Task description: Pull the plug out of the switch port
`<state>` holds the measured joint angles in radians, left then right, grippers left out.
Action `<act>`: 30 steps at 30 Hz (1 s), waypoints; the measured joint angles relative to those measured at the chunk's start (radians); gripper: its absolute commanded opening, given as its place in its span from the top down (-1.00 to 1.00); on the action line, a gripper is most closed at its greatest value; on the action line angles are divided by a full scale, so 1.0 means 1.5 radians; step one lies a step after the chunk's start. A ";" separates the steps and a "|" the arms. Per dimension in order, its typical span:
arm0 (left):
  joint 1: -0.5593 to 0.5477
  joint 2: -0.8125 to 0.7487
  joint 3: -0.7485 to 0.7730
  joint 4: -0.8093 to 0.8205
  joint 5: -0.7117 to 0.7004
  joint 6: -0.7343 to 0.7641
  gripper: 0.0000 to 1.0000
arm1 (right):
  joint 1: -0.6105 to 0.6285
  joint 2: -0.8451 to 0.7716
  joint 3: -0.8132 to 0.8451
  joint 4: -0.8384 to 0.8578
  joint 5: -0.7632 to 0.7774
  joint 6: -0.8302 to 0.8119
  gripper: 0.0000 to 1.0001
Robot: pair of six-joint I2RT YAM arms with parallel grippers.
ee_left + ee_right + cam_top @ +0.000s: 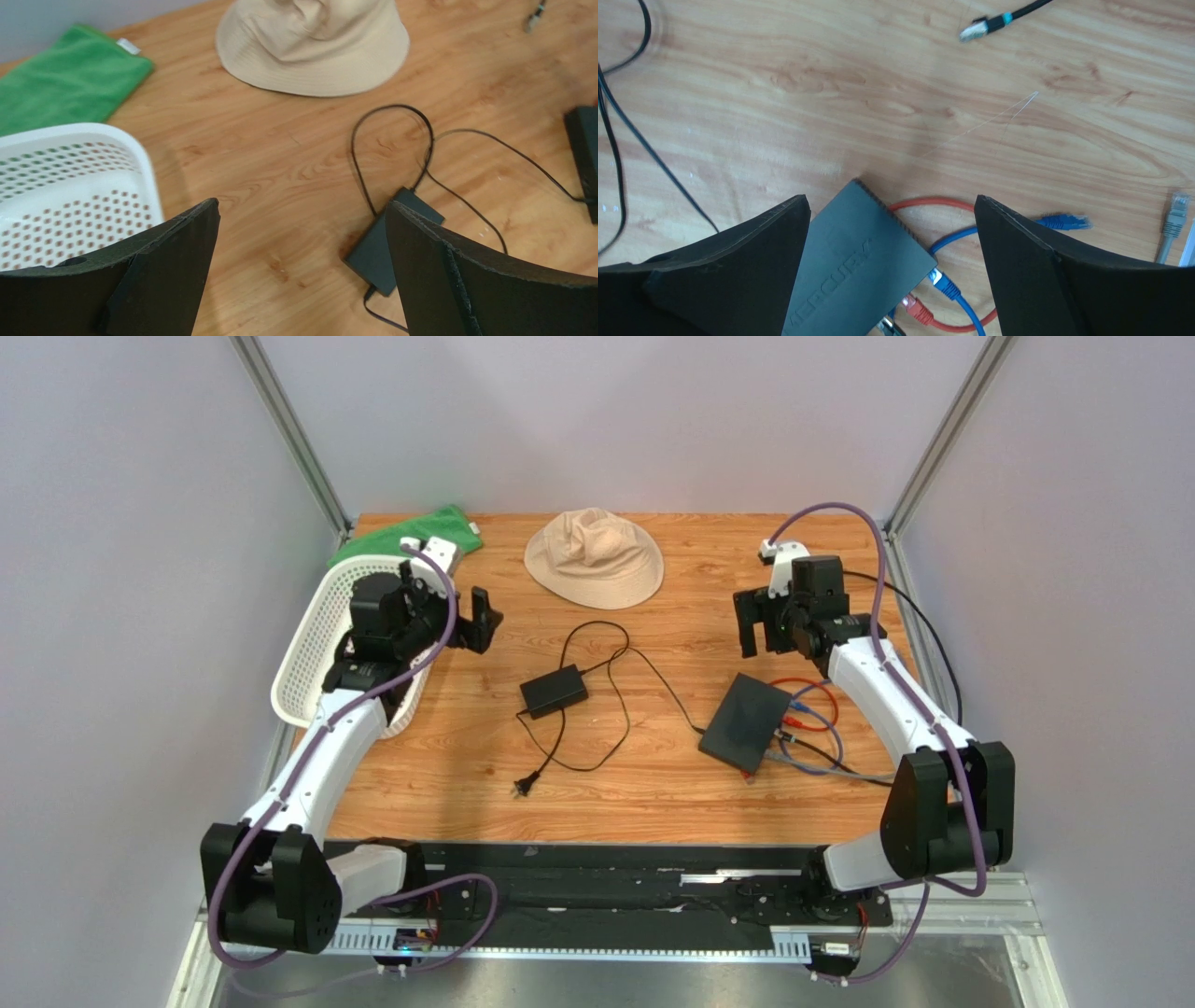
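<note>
The switch (746, 721) is a flat black box lying right of the table's middle; the right wrist view shows it (857, 259) low between the fingers. A blue plug (943, 283) and a red plug (917, 308) sit in the ports on its near right edge, their cables looping beside it. My right gripper (769, 627) (891, 199) hovers open above the switch's far corner, holding nothing. Far to the left, by the basket, my left gripper (452, 616) (302, 206) hangs open over bare wood.
A black power adapter (553, 690) (382, 245) with its thin cord lies mid-table. A beige hat (593, 556) sits at the back, with a white basket (316, 651) and green cloth (421, 532) at the left. Loose plugs, black (976, 28), blue (1064, 222) and grey (1174, 210), lie near the switch.
</note>
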<state>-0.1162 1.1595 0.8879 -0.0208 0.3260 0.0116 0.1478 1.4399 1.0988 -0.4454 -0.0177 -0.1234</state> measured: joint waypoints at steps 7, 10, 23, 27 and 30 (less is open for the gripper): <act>-0.087 0.035 -0.014 -0.086 0.106 0.125 -0.86 | 0.002 -0.010 -0.047 -0.081 -0.105 -0.130 -0.81; -0.110 0.094 -0.003 -0.138 0.122 0.157 -0.86 | 0.005 -0.014 -0.067 -0.131 -0.115 -0.163 -0.85; -0.111 0.222 0.117 -0.245 0.107 0.165 -0.87 | -0.020 -0.082 -0.126 -0.219 -0.087 -0.069 -0.93; -0.111 0.248 0.151 -0.267 0.109 0.164 -0.84 | -0.032 -0.043 -0.112 -0.219 -0.102 -0.055 -0.90; -0.111 0.268 0.175 -0.286 0.109 0.163 -0.85 | -0.034 -0.013 -0.100 -0.216 -0.117 -0.049 -0.88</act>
<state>-0.2829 1.5616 1.1503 -0.4500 0.4889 0.2565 0.0967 1.4197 0.9493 -0.7700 -0.1936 -0.1963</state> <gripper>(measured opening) 0.924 0.952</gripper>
